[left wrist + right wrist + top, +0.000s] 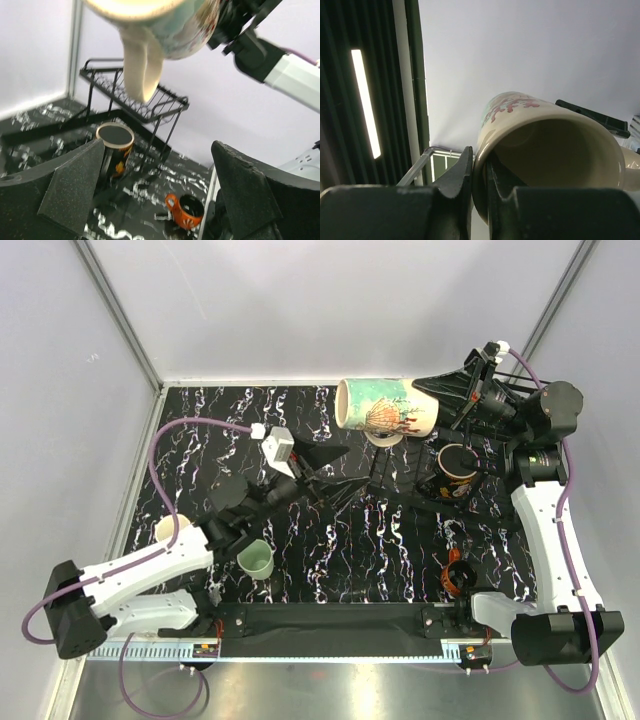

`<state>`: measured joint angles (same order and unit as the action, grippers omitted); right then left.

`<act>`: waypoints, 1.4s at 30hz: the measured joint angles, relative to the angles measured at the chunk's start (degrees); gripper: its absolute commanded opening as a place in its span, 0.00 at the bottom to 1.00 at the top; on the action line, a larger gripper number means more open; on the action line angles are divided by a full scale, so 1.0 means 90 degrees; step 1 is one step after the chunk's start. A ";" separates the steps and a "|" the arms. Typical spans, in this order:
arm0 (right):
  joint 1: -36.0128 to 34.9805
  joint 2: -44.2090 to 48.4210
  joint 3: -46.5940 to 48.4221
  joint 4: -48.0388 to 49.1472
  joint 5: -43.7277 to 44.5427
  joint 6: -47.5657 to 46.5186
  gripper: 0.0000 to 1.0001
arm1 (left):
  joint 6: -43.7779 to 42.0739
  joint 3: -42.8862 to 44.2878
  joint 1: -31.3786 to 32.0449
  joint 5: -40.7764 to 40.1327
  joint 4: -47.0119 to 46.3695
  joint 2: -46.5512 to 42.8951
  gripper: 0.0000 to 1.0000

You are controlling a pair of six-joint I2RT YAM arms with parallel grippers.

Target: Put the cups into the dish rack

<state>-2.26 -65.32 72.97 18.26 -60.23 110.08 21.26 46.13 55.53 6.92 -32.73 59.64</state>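
Note:
My right gripper point(438, 400) is shut on the rim of a large cream mug point(388, 405) with a teal and red print, held on its side high above the table. In the right wrist view one finger point(462, 172) lies outside the rim of this mug point(555, 150) and the other inside. The mug point(165, 25) hangs over the black wire dish rack point(135, 95). A black printed cup point(458, 472) stands in the rack. A red cup point(455, 573) sits near the right arm's base. My left gripper point(330, 472) is open and holds nothing.
A mint-green cup point(256, 559) and a cream-beige cup point(170, 530) stand by the left arm. Grey walls close the black marble table point(380, 540) on three sides. In the left wrist view, the black cup point(115, 145) and the red cup point(186, 211) lie ahead.

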 measured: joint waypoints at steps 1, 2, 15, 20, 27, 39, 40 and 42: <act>0.0002 0.0000 0.0000 0.0039 -0.0027 0.0039 0.00 | -0.0012 0.0027 0.0002 0.0029 -0.0121 0.0083 0.96; 0.0002 0.0000 0.0000 0.0080 -0.0058 0.0080 0.00 | -0.0029 0.0078 0.0005 0.0056 -0.0223 0.0185 0.96; -0.0100 0.0119 -0.0075 0.0338 -0.0104 0.0219 0.00 | -0.0051 0.1110 0.0005 0.0294 -0.0882 0.1095 0.75; -0.0216 0.0119 -0.0100 0.0559 -0.0112 0.0255 0.00 | 0.0024 0.1413 0.0005 0.0500 -0.1056 0.1430 0.66; -0.0219 0.0138 -0.0112 0.0653 -0.0049 0.0420 0.00 | 0.0063 0.1722 -0.0022 0.0653 -0.1134 0.1804 0.42; -0.0182 0.0216 -0.0238 0.0787 0.0136 0.0721 0.03 | -0.0100 0.1741 -0.0083 0.0826 -0.1129 0.1804 0.00; -0.0182 0.0216 -0.0253 0.0801 0.0141 0.0721 0.06 | -0.0100 0.1741 -0.0087 0.0826 -0.1115 0.1804 0.00; -0.0182 0.0216 -0.0267 0.0792 0.0143 0.0721 0.18 | -0.0097 0.1741 -0.0087 0.0814 -0.1073 0.1802 0.00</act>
<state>-3.90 -63.37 70.57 25.39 -58.94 116.57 20.38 61.80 54.74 14.24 -42.39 75.85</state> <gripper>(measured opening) 0.166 0.243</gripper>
